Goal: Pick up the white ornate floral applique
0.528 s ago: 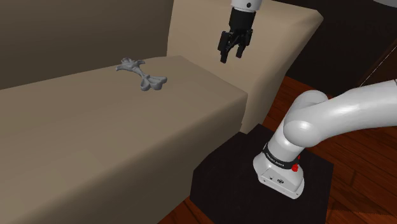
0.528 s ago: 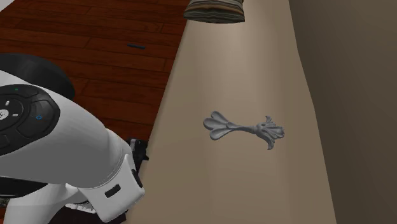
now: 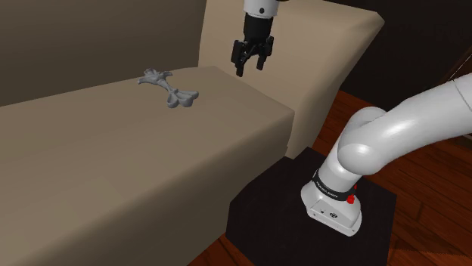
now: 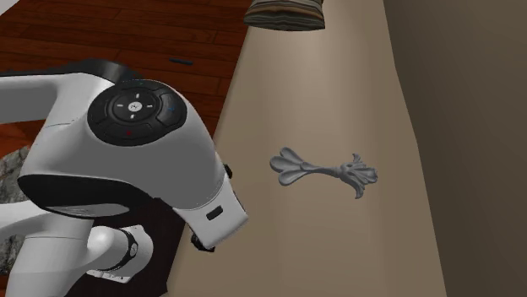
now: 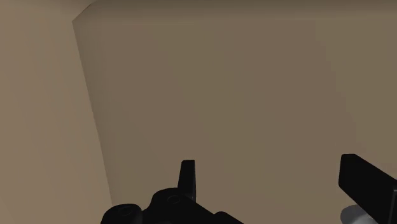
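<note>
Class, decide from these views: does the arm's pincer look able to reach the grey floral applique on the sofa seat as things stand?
Probably yes. The open pincer hangs above the sofa, to the shoulder view's right of the grey floral applique, and nothing stands between them.

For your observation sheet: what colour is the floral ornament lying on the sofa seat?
Plain grey, not white; the second exterior view shows the ornament best.
</note>
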`<control>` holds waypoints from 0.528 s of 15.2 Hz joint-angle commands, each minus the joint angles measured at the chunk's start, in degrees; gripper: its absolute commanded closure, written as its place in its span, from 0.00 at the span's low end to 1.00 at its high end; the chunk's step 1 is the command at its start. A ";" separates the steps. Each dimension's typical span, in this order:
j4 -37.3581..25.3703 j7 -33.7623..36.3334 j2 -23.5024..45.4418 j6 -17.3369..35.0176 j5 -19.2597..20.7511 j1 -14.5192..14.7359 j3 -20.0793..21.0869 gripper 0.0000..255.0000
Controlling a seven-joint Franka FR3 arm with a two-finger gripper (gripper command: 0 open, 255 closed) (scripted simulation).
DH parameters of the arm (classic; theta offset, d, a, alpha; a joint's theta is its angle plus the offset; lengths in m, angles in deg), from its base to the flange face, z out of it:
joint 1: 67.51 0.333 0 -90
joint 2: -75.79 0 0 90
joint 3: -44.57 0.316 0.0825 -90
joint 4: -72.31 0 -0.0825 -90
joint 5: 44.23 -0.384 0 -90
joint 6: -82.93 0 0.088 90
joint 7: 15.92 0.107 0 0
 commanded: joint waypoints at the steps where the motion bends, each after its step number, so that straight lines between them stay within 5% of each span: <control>1: -1.97 1.45 3.94 2.24 0.02 0.18 1.28 0.00; 8: -11.95 7.36 18.51 7.38 1.82 0.68 5.80 0.00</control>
